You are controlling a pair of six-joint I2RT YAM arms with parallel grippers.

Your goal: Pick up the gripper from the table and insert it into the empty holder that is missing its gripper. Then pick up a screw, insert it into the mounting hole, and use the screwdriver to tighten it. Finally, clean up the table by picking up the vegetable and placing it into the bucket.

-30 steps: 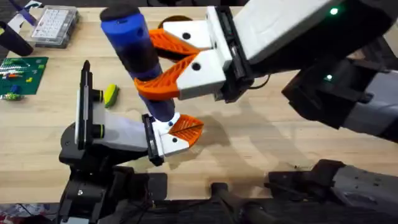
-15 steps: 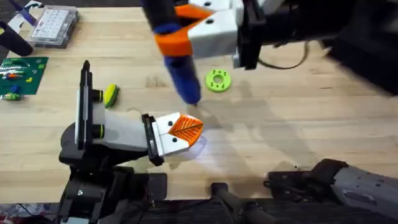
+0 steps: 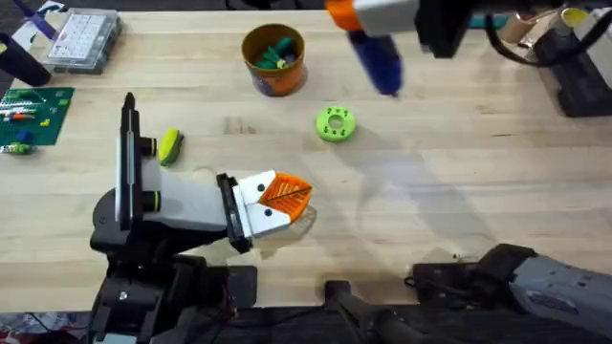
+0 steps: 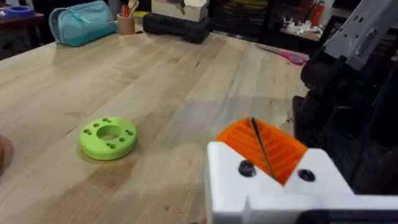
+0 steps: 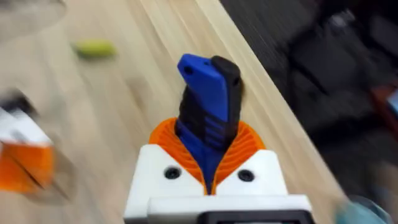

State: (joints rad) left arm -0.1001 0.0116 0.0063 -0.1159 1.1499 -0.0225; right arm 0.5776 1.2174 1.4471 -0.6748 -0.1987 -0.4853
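The screwdriver [image 3: 375, 57] hangs tilted over the table's far edge, clamped between the right gripper's [image 5: 208, 163] 2 orange pads. The gripper [image 3: 277, 199] sits in the holder [image 3: 177, 205] near the table's [image 3: 459, 172] front edge. The vegetable [image 3: 170, 145] lies just beside the holder's far side. The bucket [image 3: 273, 59] stands near the far edge, the green disc [image 3: 335, 123] near it. The left gripper's [image 4: 264, 149] pads press together on nothing.

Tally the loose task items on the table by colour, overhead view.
Yellow-green: 1, the vegetable
Green: 1, the disc with holes
Orange-brown: 1, the bucket
Blue: 1, the screwdriver, held in the right tool
Total: 4
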